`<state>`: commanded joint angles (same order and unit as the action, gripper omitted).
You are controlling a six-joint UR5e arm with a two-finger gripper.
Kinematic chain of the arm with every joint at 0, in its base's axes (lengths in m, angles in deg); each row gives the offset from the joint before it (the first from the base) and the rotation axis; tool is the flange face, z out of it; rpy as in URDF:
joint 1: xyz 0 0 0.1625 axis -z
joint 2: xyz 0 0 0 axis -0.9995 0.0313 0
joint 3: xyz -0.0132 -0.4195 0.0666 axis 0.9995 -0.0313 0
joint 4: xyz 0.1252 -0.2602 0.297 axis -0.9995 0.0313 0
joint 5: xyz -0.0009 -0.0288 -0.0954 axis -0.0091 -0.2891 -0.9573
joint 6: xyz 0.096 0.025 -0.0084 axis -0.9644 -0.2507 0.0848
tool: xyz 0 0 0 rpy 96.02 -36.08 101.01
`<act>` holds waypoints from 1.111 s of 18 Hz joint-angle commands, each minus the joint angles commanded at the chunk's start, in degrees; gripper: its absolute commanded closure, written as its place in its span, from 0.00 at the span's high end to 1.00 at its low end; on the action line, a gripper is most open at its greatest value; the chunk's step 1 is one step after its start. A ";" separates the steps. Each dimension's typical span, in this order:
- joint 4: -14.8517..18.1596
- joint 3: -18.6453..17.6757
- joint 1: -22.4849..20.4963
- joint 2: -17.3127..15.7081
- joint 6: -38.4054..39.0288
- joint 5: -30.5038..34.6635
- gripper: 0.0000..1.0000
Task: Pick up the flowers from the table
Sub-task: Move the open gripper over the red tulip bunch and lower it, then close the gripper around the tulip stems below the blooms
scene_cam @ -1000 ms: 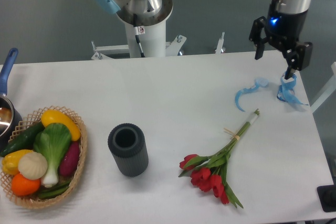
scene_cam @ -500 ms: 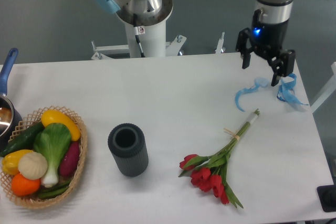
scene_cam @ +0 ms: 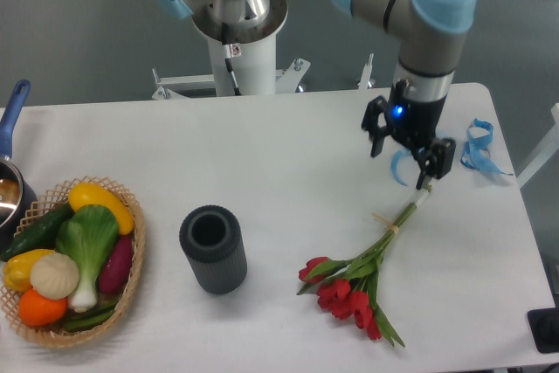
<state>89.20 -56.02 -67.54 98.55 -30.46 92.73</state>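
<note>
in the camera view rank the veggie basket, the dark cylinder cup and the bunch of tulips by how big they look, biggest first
1. Basket, widest footprint.
2. Flowers, long but thin; close to the basket in length.
3. Dark cylinder, clearly smallest.

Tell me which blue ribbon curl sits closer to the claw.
The left blue ribbon curl, partly hidden behind the open claw; the other curl lies apart near the table's right edge.
</note>
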 joint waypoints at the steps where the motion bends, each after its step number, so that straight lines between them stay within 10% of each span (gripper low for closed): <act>1: -0.26 -0.09 0.35 0.88 0.62 0.00 1.00; 20: -8.79 1.93 3.87 14.16 10.29 -0.09 1.00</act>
<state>80.41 -54.09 -63.67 112.71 -20.17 92.64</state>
